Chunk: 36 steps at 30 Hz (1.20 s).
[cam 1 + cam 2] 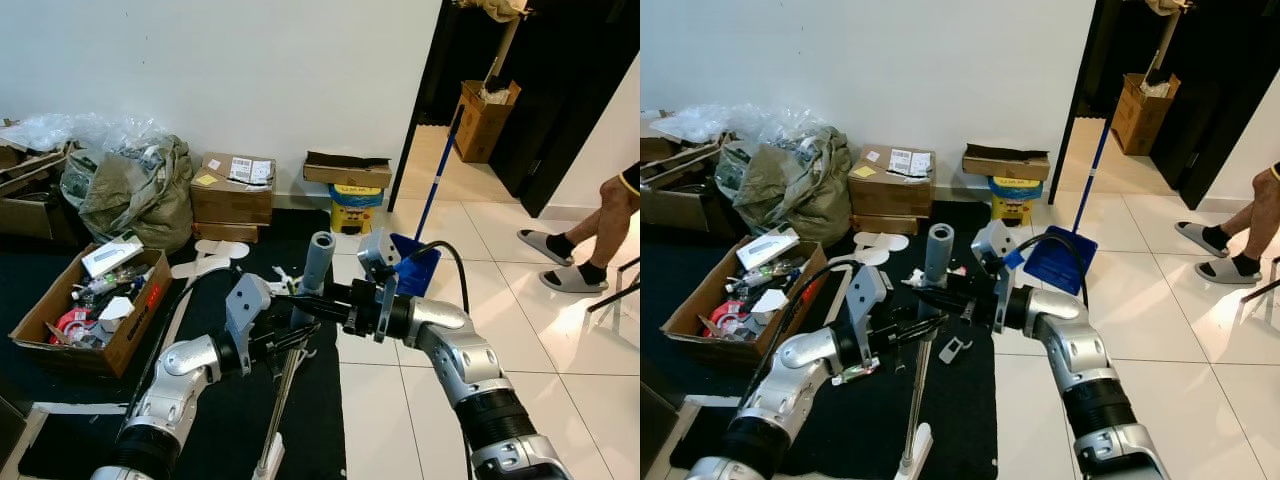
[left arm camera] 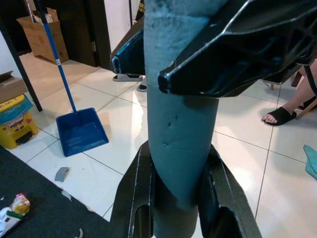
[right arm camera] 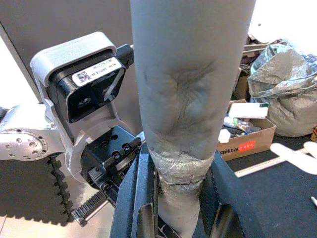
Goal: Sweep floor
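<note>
Broom (image 1: 316, 262) stands nearly upright right in front of you, its grey padded grip at the top and its thin metal pole (image 1: 917, 400) running down to the dark mat (image 1: 300, 420). You've got both arms bent inward and meeting on it. Your right gripper (image 1: 300, 296) comes across from the right and is clamped around the padded grip; in the right wrist view its fingers (image 3: 141, 198) hug both sides of the grey foam where tape wraps its lower end. Your left gripper (image 1: 300, 345) reaches in from the left just below, forearm angled up, and it too is closed on the broom, with its fingers (image 2: 136, 198) pressed against either side of the grip.

Underfoot, the mat gives way to glossy white tiles (image 1: 420, 400) on your right. A blue dustpan (image 1: 415, 265) with a long blue handle sits on the tiles just beyond your right wrist. Small scraps of litter (image 1: 955, 350) lie on the mat near the pole. To your left is an open cardboard box (image 1: 85, 310) of odds and ends, with a stuffed sack (image 1: 135, 190) and stacked boxes (image 1: 232, 195) against the white wall. A person's legs (image 1: 590, 235) in sandals show at the far right.
</note>
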Tool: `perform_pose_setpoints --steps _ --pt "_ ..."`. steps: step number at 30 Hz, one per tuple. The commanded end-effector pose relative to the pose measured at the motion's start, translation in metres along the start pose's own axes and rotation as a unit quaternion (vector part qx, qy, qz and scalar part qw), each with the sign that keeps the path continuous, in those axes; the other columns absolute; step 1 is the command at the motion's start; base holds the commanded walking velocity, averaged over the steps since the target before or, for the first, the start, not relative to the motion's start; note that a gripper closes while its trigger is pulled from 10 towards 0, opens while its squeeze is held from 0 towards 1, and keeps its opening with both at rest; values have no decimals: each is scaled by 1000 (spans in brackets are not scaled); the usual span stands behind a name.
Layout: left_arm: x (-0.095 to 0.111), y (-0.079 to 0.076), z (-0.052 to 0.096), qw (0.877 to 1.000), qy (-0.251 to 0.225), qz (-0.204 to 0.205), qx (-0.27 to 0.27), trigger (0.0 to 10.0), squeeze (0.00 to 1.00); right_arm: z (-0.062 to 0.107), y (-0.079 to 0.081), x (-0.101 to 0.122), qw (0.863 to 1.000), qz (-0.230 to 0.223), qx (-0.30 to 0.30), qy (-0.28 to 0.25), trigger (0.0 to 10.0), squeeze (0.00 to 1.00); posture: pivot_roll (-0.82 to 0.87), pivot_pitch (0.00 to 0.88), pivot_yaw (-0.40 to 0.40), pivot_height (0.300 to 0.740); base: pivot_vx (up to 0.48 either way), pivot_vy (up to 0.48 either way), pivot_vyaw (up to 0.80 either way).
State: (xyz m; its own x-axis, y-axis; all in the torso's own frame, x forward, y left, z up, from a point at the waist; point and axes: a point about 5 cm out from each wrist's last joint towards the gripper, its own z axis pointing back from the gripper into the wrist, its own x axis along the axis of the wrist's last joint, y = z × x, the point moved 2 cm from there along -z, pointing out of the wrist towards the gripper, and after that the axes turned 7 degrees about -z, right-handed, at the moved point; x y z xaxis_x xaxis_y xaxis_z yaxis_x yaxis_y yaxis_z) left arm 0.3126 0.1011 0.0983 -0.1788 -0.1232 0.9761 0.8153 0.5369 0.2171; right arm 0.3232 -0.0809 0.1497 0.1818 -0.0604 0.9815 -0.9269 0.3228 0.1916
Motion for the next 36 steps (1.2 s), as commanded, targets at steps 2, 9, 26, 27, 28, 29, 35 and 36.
perform_pose_setpoints --steps 2,9,26,27,28,29,35,36 --pt "-5 -1 1 1000 9 6 -1 0 0 1 7 11 999 -6 32 -30 10000 690 -32 0 -47 740 0 0 0" --pt "-4 -5 1 1000 6 10 -21 0 0 10 6 19 998 -11 49 -47 10000 878 -33 0 -47 740 0 0 0" --pt "-7 -38 8 988 6 53 -145 0 0 15 19 33 988 -7 152 3 10000 0 -26 0 -50 740 0 0 0" --pt "-7 -38 8 988 6 53 -145 0 0 15 19 33 988 -7 152 3 10000 0 -26 0 -50 740 0 0 0" --pt "-7 -38 8 988 5 53 -146 0 0 14 22 30 986 -10 167 16 10000 0 -26 0 -50 740 0 0 0" --pt "-6 -39 8 988 5 54 -147 0 0 15 24 28 984 -12 178 24 10000 0 -22 0 -53 740 0 0 0" --pt "-4 -37 9 988 2 55 -143 0 0 14 26 25 983 -16 181 30 10000 0 -17 0 -54 740 0 0 0" --pt "-4 -37 10 988 2 56 -144 0 0 13 26 24 983 -17 179 30 10000 0 -17 0 -54 740 0 0 0"
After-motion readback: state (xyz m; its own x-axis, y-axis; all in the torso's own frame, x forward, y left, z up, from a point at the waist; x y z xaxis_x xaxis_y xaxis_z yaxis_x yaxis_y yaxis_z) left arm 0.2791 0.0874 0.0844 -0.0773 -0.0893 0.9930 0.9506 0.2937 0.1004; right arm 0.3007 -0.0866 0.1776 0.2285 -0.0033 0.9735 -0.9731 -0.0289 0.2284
